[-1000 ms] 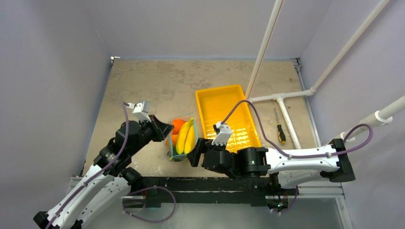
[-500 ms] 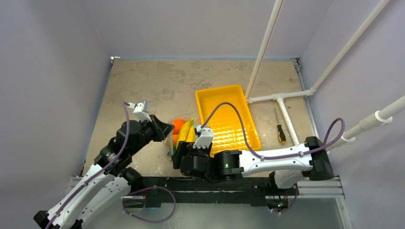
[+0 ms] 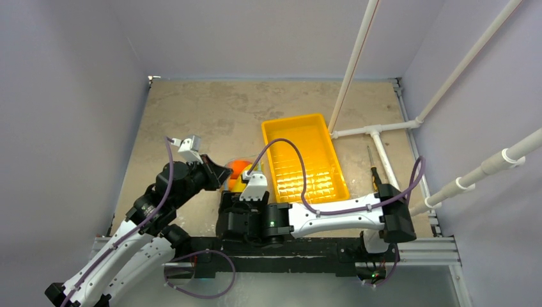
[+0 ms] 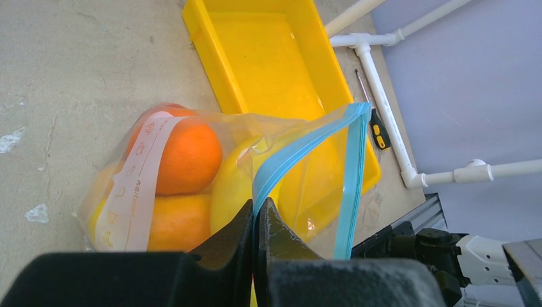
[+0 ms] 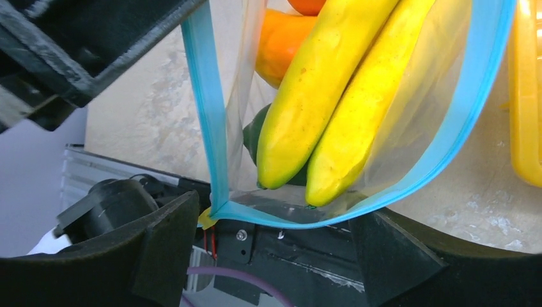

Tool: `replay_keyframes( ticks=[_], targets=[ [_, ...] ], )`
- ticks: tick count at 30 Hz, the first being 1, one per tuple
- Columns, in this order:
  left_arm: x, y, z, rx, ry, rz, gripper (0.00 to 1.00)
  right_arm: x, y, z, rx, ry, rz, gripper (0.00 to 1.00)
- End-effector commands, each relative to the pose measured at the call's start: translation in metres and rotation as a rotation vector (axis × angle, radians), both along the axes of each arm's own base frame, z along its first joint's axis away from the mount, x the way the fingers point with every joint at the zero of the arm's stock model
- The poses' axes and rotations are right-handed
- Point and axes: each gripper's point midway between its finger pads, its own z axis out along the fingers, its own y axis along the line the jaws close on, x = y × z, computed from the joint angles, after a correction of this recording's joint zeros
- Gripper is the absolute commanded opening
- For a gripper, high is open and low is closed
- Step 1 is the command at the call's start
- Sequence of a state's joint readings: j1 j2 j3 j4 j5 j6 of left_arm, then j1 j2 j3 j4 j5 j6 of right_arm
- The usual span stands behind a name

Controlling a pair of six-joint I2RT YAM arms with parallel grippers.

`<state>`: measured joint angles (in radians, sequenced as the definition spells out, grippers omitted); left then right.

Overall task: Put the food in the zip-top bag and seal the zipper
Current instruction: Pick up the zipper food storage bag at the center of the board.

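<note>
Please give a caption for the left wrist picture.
The left gripper pinches the blue zipper of a clear bag holding toy fruit.

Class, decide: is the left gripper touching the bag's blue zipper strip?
Touching. In the left wrist view the left gripper is shut on the zipper strip, pinching it.
</note>
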<state>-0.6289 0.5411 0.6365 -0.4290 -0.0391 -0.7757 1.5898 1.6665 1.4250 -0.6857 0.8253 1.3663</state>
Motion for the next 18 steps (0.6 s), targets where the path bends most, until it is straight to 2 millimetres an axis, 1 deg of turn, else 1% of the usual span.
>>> replay_keyframes(
  ticks=[1, 6, 9, 12, 13, 15, 17, 18],
  targets=[
    [0.002, -0.002, 0.012, -0.037, -0.026, 0.007, 0.00, 0.011, -0.001, 0.006, -0.010, -0.024, -0.084, 0.83],
    [0.000, -0.001, 0.011, -0.038, -0.024, 0.004, 0.00, 0.024, 0.000, 0.005, -0.018, -0.027, -0.110, 0.71],
    [-0.002, 0.001, 0.010, -0.036, -0.021, 0.005, 0.00, 0.031, 0.001, 0.009, -0.013, -0.037, -0.112, 0.60],
    [-0.003, 0.001, 0.009, -0.036, -0.020, 0.003, 0.00, 0.039, 0.002, 0.012, -0.012, -0.047, -0.115, 0.45],
    [-0.004, 0.002, 0.009, -0.036, -0.020, 0.004, 0.00, 0.041, 0.002, 0.013, -0.013, -0.048, -0.114, 0.41],
    [-0.004, 0.002, 0.009, -0.039, -0.019, 0.004, 0.00, 0.045, 0.003, 0.014, -0.010, -0.052, -0.114, 0.38],
    [-0.005, 0.001, 0.009, -0.043, -0.018, 0.001, 0.00, 0.048, 0.005, 0.015, -0.007, -0.054, -0.113, 0.38],
    [-0.005, 0.001, 0.009, -0.045, -0.017, 0.001, 0.00, 0.049, 0.006, 0.016, -0.005, -0.055, -0.110, 0.39]
  ],
)
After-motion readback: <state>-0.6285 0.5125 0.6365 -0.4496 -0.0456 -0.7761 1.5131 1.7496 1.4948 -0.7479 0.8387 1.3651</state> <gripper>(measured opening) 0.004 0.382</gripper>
